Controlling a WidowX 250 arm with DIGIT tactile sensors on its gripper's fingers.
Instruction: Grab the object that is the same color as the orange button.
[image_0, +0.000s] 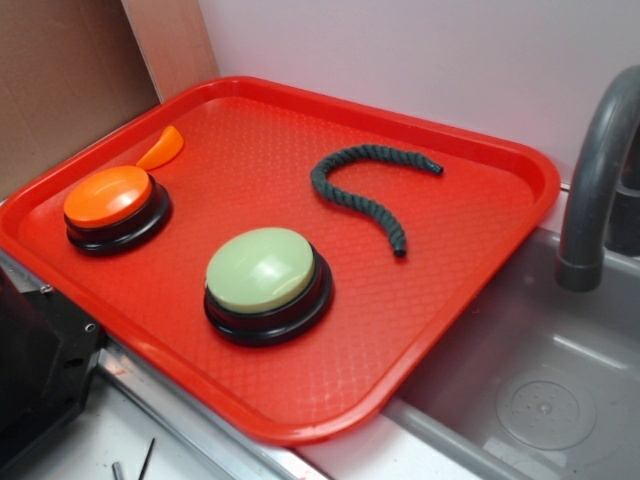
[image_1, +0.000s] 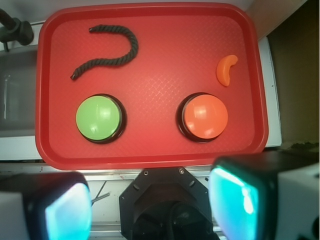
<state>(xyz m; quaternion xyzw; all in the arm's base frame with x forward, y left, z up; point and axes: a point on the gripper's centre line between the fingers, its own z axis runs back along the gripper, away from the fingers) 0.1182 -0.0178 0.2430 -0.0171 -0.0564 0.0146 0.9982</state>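
Wrist view looks down over the gripper (image_1: 157, 202), whose two jaws stand wide apart at the bottom corners of the picture with nothing between them, high above the near edge of the red tray (image_1: 150, 155). Beyond the jaws, in this view, the orange button (image_1: 205, 116) sits slightly right of their midline and the pale green button (image_1: 99, 119) to the left, both on black bases. The object (image_1: 226, 69), a small glossy orange curved wedge, lies flat on the tray farther off again, past the orange button and somewhat to the right, close to the tray's right rim but apart from it. Its long axis runs roughly away from the jaws with a bend, the upper tip hooking rightward. In the exterior view the object (image_0: 163, 148) shows just behind the orange button (image_0: 108, 196), seemingly just beside or touching its base, though the angle leaves that unsure. The dark green rope (image_1: 107, 52) curls to the right, well apart. The coming reach, as I judge it, must go forward and right, clearing the button's dome, with the jaws closing across the wedge's narrow width.
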